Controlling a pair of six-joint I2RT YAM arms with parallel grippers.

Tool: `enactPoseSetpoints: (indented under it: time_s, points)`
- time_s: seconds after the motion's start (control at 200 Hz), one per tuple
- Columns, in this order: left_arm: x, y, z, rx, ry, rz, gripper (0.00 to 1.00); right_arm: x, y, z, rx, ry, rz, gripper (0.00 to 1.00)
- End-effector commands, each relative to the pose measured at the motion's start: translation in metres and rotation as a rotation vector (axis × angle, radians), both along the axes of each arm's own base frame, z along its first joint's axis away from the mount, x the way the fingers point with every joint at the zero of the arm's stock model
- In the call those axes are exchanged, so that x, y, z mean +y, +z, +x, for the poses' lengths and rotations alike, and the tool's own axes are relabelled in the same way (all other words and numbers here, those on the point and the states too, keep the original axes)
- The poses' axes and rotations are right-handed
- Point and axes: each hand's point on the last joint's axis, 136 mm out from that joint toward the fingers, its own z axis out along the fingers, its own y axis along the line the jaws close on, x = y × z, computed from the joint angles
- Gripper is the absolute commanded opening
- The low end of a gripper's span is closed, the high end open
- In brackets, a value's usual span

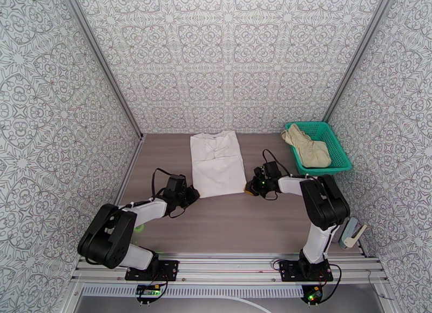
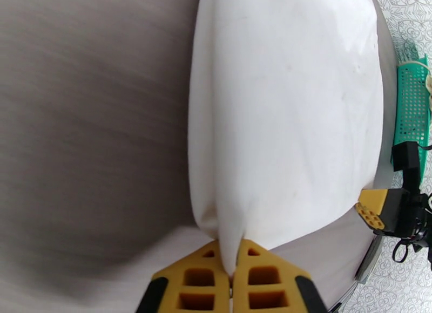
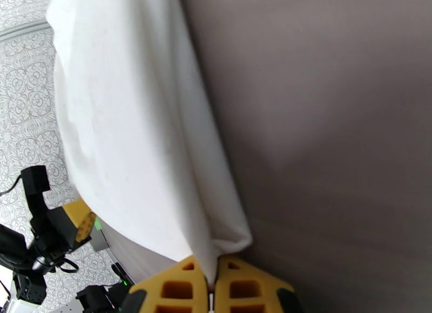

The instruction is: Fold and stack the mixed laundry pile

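Observation:
The white T-shirt (image 1: 217, 163) lies flat on the table, folded into a long strip with its collar toward the back wall. My left gripper (image 1: 195, 193) is shut on its near left corner; in the left wrist view the yellow fingers (image 2: 201, 276) pinch the cloth (image 2: 286, 109). At the near right corner my right gripper (image 1: 249, 189) is shut on the hem, and the right wrist view has the fabric (image 3: 135, 125) clamped between its yellow pads (image 3: 178, 287). The beige shorts (image 1: 308, 147) lie crumpled in the green basket (image 1: 335, 141).
The green mesh basket stands at the back right against the patterned wall. A grey-white object (image 1: 352, 234) sits near the right arm's base. Bare wood-grain tabletop (image 1: 237, 222) stretches between the shirt and the arm bases. Patterned walls enclose three sides.

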Motion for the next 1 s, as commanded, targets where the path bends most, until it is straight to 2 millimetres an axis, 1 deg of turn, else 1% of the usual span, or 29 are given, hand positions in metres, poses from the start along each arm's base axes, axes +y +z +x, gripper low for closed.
enactPoseSetpoints:
  time_s: [0.0, 0.195, 0.31, 0.345, 0.39, 0.455, 0.495, 0.58, 0.66, 0.675, 0.68, 0.735, 0.765, 0.795, 0.825, 0.89, 0.95, 0.995]
  points:
    - [-0.003, -0.004, -0.020, 0.006, -0.055, 0.010, 0.00, -0.009, -0.002, -0.017, -0.004, -0.007, -0.027, 0.00]
    - [-0.005, -0.009, -0.061, 0.053, -0.087, 0.035, 0.00, -0.020, -0.005, -0.057, 0.015, -0.009, -0.069, 0.00]
    - [-0.007, -0.002, -0.084, 0.069, -0.093, 0.039, 0.00, -0.027, -0.003, -0.082, 0.028, -0.016, -0.111, 0.00]
    - [-0.004, 0.001, -0.087, 0.063, -0.078, 0.057, 0.00, -0.028, 0.003, -0.087, 0.014, -0.017, -0.128, 0.00]
    - [-0.004, 0.009, -0.090, 0.050, -0.073, 0.057, 0.00, -0.030, 0.010, -0.093, -0.003, -0.013, -0.153, 0.00]
    - [-0.002, 0.024, -0.089, 0.024, -0.067, 0.055, 0.00, -0.032, 0.027, -0.092, -0.044, -0.012, -0.185, 0.00]
    - [0.000, 0.036, -0.085, 0.004, -0.062, 0.061, 0.00, -0.035, 0.040, -0.088, -0.077, -0.016, -0.206, 0.00]
    - [0.005, 0.060, -0.069, -0.031, -0.055, 0.073, 0.00, -0.038, 0.073, -0.069, -0.152, -0.015, -0.258, 0.00]
    - [0.009, 0.084, -0.045, -0.066, -0.041, 0.064, 0.00, -0.034, 0.100, -0.047, -0.201, 0.002, -0.290, 0.00]
    - [0.009, 0.088, -0.040, -0.073, -0.040, 0.062, 0.00, -0.033, 0.104, -0.042, -0.210, 0.004, -0.295, 0.00]
    - [0.010, 0.089, -0.038, -0.077, -0.040, 0.062, 0.00, -0.034, 0.102, -0.043, -0.204, 0.007, -0.300, 0.00]
    - [0.013, 0.101, -0.019, -0.098, -0.029, 0.067, 0.00, -0.029, 0.115, -0.024, -0.230, 0.014, -0.316, 0.00]
    - [0.011, 0.108, -0.010, -0.104, -0.039, 0.050, 0.00, -0.027, 0.120, -0.014, -0.234, 0.018, -0.321, 0.00]
    - [0.012, 0.116, 0.001, -0.122, -0.034, 0.045, 0.00, -0.023, 0.129, -0.001, -0.250, 0.019, -0.317, 0.00]
    - [0.013, 0.119, 0.011, -0.125, -0.034, 0.042, 0.00, -0.019, 0.136, 0.011, -0.264, 0.020, -0.312, 0.00]
    - [0.015, 0.132, 0.035, -0.156, -0.028, 0.033, 0.00, -0.012, 0.153, 0.038, -0.309, 0.016, -0.310, 0.00]
    - [0.016, 0.147, 0.057, -0.193, -0.027, 0.029, 0.00, -0.006, 0.162, 0.062, -0.335, 0.016, -0.306, 0.00]
    - [0.018, 0.153, 0.074, -0.212, -0.027, 0.028, 0.00, -0.001, 0.168, 0.078, -0.350, 0.019, -0.294, 0.00]
